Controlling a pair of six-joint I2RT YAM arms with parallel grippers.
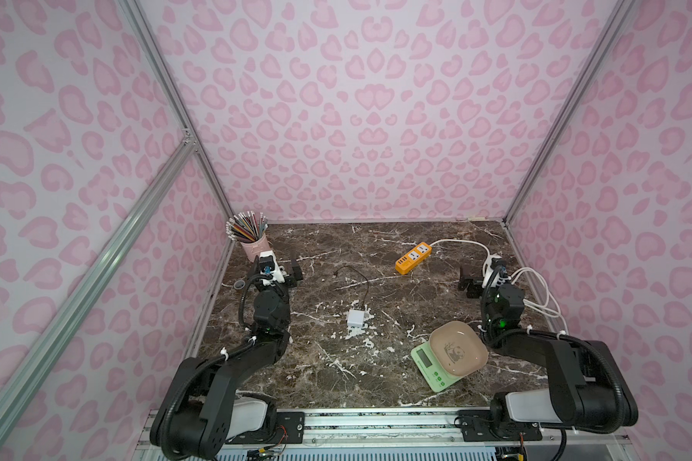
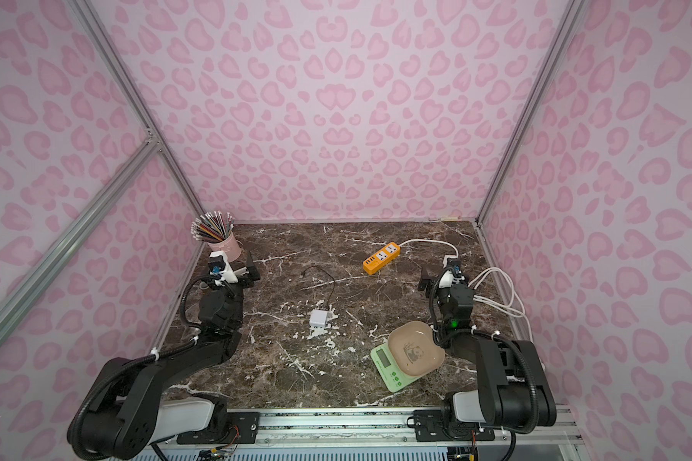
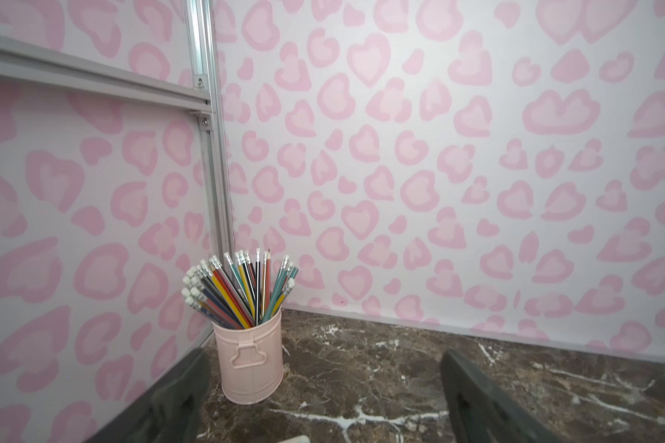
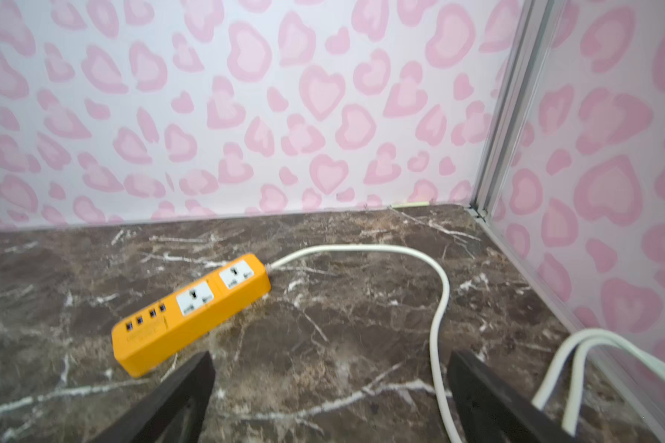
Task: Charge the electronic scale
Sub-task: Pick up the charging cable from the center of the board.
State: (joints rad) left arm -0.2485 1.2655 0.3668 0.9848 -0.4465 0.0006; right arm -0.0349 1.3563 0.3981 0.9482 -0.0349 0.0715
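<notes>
- While they hung over the table (image 1: 316, 375), we saw the left gripper (image 3: 323, 356) and the right gripper (image 4: 331, 356) wide and empty, with their fingers cut off by the frame.
- We found the electronic scale (image 1: 425, 360) at the front right, its display unreadable.
- We could not make out the plug of the black cable (image 1: 366, 285).

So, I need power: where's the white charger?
In both top views the white cube charger lies mid-table, by the black cable, left of the electronic scale.

Marble table (image 1: 296, 379): scale (image 1: 427, 364), charger (image 1: 354, 318), cable (image 1: 367, 289), power strip (image 1: 413, 259), pencil cup (image 1: 255, 247)
</notes>
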